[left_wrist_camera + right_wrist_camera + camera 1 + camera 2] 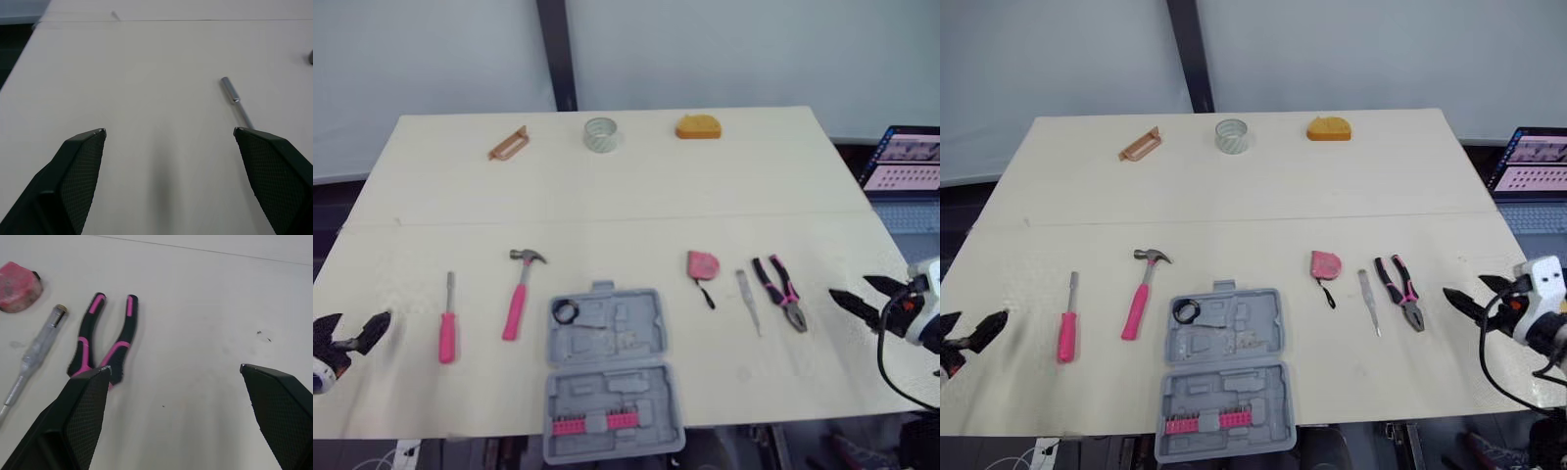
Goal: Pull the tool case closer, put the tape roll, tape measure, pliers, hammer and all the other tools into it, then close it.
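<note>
**Ana:** Left gripper [354, 328] first: what's it doing?

**Ben:** Its fingers are spread wide with nothing between them, over the left edge of the tabletop [636, 196], toward the near-left corner. The pink screwdriver [447, 323] lies just beside it, shaft pointing to the far edge.

**Ana:** And the right gripper [850, 288]?

**Ben:** That one is spread and empty too, by the right edge. The pliers [781, 294] are nearest it, handles toward the far edge. Then comes a thin tester [749, 299], then the pink tape measure [702, 264].

**Ana:** Where's the case [607, 382]?

**Ben:** It lies open at the middle of the near edge, well apart from both grippers. A black tape roll [566, 311] sits at its far-left corner, and a pink bit strip [595, 423] runs across its near half.

**Ana:** The hammer [521, 294]?

**Ben:** It's between the screwdriver and the case, head toward the far edge.

**Ana:** Anything further out?

**Ben:** Along the far edge there's a brown piece [508, 143], a pale ring [601, 134] and an orange lump [698, 127]. A laptop [906, 162] stands off the right edge.
</note>
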Tool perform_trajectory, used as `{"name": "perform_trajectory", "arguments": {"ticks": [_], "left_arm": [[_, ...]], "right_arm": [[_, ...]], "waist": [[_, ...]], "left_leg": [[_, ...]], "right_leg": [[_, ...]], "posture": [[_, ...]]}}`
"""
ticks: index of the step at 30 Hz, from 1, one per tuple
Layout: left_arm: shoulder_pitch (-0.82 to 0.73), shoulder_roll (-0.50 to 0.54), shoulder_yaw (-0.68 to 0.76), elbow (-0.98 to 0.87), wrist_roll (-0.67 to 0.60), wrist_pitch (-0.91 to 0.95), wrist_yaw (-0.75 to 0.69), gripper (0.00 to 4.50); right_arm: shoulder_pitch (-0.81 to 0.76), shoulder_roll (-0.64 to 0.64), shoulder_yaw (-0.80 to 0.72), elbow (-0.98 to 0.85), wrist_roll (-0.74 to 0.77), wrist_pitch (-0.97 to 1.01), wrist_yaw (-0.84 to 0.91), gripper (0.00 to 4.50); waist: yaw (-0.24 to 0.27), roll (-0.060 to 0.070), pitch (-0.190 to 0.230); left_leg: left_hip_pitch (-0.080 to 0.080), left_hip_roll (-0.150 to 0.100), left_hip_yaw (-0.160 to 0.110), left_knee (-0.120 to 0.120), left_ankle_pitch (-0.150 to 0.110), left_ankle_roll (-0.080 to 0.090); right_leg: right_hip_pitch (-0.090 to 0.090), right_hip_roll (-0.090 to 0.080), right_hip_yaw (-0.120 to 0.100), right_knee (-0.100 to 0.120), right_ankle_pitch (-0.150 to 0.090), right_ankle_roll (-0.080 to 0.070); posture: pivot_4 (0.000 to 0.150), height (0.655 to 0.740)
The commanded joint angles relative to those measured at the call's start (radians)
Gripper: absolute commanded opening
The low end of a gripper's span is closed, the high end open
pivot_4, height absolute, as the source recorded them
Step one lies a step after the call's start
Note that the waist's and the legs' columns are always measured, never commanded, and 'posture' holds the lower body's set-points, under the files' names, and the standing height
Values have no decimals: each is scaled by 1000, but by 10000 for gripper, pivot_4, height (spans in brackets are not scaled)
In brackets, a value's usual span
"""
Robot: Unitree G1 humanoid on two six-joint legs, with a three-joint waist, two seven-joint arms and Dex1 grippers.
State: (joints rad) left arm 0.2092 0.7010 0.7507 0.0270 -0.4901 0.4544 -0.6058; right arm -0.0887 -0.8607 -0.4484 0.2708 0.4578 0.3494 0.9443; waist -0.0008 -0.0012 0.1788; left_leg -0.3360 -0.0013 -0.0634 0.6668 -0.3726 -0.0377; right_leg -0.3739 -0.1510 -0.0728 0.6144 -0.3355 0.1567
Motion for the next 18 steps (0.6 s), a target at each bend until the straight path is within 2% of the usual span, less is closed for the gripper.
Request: {"name": "perform_trajectory", "arguments": {"ticks": [1,7,10,15,18], "left_arm": [[1,18,-68,-126,-40,30,-63,44855],[-125,39,-277,-293,-66,89,-128,44855],[-203,36,-388,-351,-79,107,-166,44855],[-304,30,-604,-444,-59,92,-256,44855],[-355,10,-697,-435,-22,51,-285,44855]], "right_arm": [[1,-29,2,-173,55,105,-1,45000],[-46,-39,125,-411,88,278,-18,45000],[-64,-34,188,-468,70,310,-27,45000],[-75,43,287,-551,47,377,-135,45000],[-73,91,336,-574,18,405,-200,45000]], "waist": [[1,0,0],[5,0,0],[5,0,0],[2,0,0],[1,0,0]], "left_leg": [[0,0,0,0,0,0],[-1,0,0,1,0,0],[-1,0,0,1,0,0],[-1,0,0,1,0,0],[-1,0,0,1,0,0]], "right_leg": [[0,0,0,1,0,0],[0,0,0,2,0,0],[0,0,0,2,1,0],[-1,0,0,1,1,0],[-1,0,0,2,1,0]], "posture": [[1500,7400],[1500,7400],[1500,7400],[1500,7400],[1500,7400]]}}
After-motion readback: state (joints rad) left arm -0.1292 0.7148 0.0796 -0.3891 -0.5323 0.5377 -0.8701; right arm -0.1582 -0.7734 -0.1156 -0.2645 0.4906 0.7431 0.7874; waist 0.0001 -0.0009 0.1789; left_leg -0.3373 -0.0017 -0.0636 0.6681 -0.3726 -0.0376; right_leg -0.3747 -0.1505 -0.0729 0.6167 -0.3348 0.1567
